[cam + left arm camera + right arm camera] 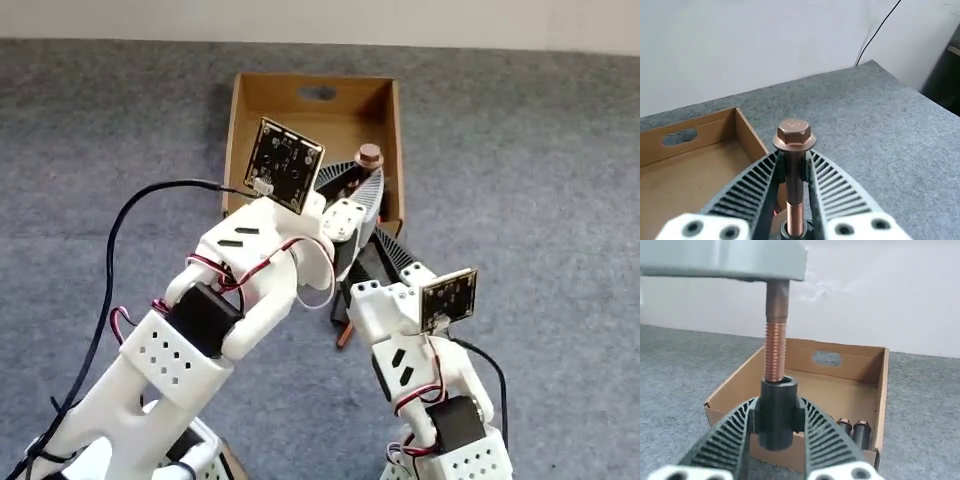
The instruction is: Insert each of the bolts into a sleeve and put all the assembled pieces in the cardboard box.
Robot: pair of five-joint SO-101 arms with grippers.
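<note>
My left gripper (794, 156) is shut on a copper bolt (794, 136), held upright with its hex head up, over the near right corner of the cardboard box (232, 130). Directly beneath it my right gripper (778, 405) is shut on a black sleeve (777, 415). The bolt's threaded end (775, 355) stands in the sleeve's top opening. In the high view the bolt head (370, 155) shows above the left gripper (355, 185), with the right gripper (378, 252) just below. Two assembled pieces (852, 427) lie inside the box near a corner.
Grey mat (540, 200) covers the table all around the box. A small copper-coloured piece (345, 335) lies on the mat between the two arms. The left arm's black cable (110, 260) trails over the mat on the left.
</note>
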